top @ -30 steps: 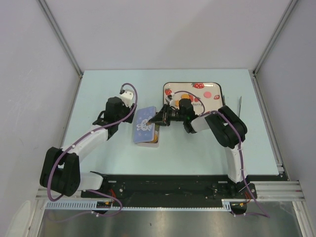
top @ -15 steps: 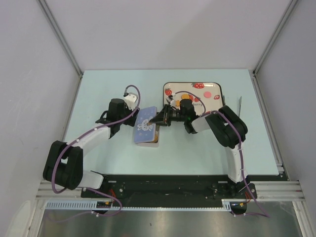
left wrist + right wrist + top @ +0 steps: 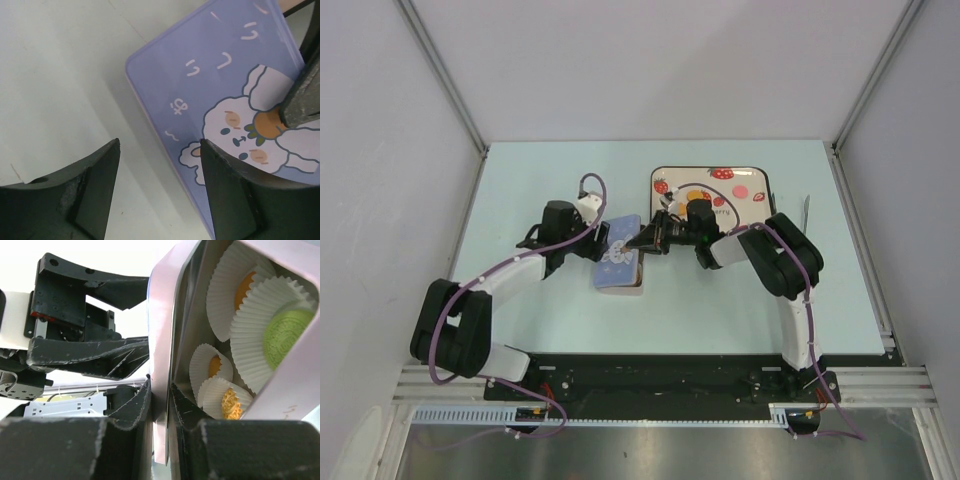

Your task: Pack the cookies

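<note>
At 8 o'clock off the square strawberry-print plate (image 3: 750,178), right gripper (image 3: 160,390) pinches the lilac bunny-print tin lid (image 3: 225,75) over small round orange-yellow cookies (image 3: 227,402) in white paper cups (image 3: 220,295), left gripper (image 3: 160,145) gaping, so I'd lower it slow and square.

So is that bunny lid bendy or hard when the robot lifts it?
Probably hard: the lid looks straight though the right gripper pinches just one edge. Likely light, since its wall looks thin. Its smooth surface might slip.
</note>
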You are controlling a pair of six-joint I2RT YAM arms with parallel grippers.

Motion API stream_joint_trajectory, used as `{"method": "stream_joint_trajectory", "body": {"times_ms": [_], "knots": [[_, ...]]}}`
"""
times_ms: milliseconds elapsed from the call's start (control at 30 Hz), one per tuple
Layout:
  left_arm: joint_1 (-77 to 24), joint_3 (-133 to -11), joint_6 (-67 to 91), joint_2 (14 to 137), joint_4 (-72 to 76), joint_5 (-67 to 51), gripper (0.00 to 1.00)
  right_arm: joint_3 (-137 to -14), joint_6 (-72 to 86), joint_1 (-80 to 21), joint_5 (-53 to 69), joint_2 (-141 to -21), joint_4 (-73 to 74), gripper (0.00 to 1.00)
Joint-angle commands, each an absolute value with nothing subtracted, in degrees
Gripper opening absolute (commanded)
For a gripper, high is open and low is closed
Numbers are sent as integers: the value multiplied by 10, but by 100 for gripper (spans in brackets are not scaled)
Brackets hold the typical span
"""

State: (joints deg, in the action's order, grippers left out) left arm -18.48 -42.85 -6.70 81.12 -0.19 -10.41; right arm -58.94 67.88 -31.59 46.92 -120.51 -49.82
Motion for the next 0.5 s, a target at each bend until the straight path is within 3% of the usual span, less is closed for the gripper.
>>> {"method": "stream_joint_trajectory", "body": {"times_ms": [0,467], "knots": [[-173,-435,-45,811,4,-173,70,-590,648,-308,457,-1180,-502,12],[-106,-469,-14,869,-44,-338,70,-590,639,-311,453,-1187,-500,18]]}}
